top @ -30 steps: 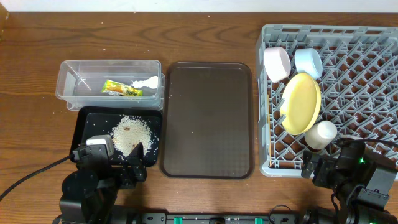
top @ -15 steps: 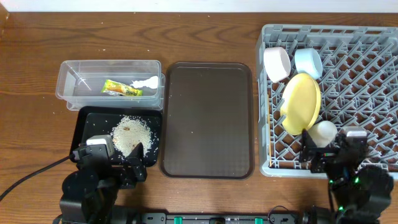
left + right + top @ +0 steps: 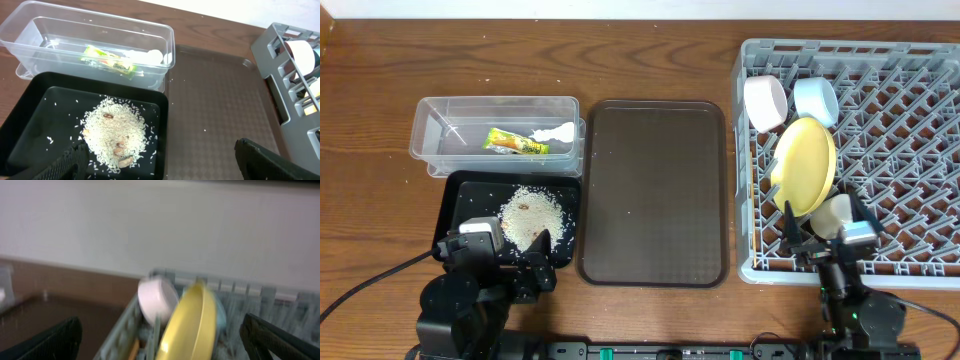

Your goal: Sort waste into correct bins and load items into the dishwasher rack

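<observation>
Right arm has swung left along the rack's front edge; the small white cup [image 3: 833,213] hasn't shifted. It sits front-left in the large square grey plastic pegged rack [image 3: 920,110], just under the round yellow-green plate [image 3: 805,160]. Right pincer [image 3: 161,337] is spread and empty. Overhead its fingers flank the cup, but the wrist view shows no cup between them, so it's likely above. Cup's axis unclear. Right arm is nearer; left pincer [image 3: 170,162], spread and empty, hangs over the shallow black tray [image 3: 30,115] across the wooden worktop [image 3: 650,60].

Frame centre: brown tray [image 3: 655,190], open passage above. Frame right: rack [image 3: 910,130] left side crowded by upright plate [image 3: 805,165], white bowl [image 3: 766,102], light-blue bowl [image 3: 815,98]; right side free.
</observation>
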You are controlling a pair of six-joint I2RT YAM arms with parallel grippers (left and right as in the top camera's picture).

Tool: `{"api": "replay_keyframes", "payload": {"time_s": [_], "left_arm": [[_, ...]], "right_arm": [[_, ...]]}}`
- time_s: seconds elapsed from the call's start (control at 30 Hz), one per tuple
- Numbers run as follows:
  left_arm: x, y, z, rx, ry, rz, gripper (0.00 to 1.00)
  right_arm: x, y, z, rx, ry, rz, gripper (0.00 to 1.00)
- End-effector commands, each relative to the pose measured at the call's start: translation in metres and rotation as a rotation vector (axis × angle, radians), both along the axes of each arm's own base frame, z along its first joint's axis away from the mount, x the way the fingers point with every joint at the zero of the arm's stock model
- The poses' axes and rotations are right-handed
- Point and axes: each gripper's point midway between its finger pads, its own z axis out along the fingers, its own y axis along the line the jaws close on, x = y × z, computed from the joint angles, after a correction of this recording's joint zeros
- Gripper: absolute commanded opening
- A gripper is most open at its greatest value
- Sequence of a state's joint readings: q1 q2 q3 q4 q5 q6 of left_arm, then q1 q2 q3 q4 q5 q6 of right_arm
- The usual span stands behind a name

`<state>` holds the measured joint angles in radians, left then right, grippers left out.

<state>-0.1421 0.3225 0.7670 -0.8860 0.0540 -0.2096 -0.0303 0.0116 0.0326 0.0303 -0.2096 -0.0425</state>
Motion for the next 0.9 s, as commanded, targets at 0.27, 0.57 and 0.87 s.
{"api": "replay_keyframes", "payload": {"time_s": [0.27, 0.57, 0.87], "left_arm": [[-0.0002, -0.0014, -0.0011, -0.007, 0.002, -0.005, 0.95], [-0.0002, -0.0014, -0.0011, -0.007, 0.002, -0.005, 0.95], [-0.0002, -0.0014, -0.0011, -0.007, 0.002, -0.005, 0.95]], "right_arm": [[0.0017, -0.0006, -0.0339, -0.042, 0.104, -0.015, 0.99], [0.0017, -0.0006, -0.0339, -0.042, 0.104, -0.015, 0.99], [0.0017, -0.0006, -0.0339, -0.042, 0.104, -0.015, 0.99]]}}
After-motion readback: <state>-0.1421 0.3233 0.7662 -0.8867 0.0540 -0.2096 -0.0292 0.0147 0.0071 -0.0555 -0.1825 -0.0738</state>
